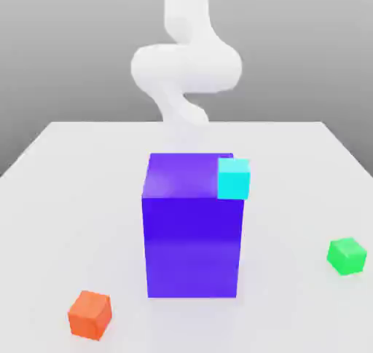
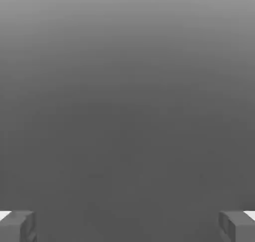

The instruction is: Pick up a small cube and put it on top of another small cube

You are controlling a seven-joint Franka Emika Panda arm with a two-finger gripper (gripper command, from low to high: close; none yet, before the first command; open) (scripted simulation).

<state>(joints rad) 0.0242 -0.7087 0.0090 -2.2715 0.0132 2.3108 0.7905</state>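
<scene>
Smooth, glossy white arm (image 1: 186, 68) of rounded, bulbous segments behind the purple block (image 1: 193, 228); grey, blocky pincer (image 2: 127, 226) fingertips (image 2: 17, 226) with white edges.

A small cyan cube (image 1: 234, 178) sits at the upper corner of a tall blue block (image 1: 192, 228), on the exterior view's right, overlapping the block's top edge; whether it rests on the block or behind it cannot be told. A small green cube (image 1: 346, 255) lies on the white bench (image 1: 58, 199), well apart from the block on the exterior view's right, turned slightly so two side faces show. A small orange cube (image 1: 90, 314) lies on the bench toward the front on the exterior view's left, near the block's lower corner but apart from it, also turned slightly. All three cubes sit flat, none stacked on another.
</scene>
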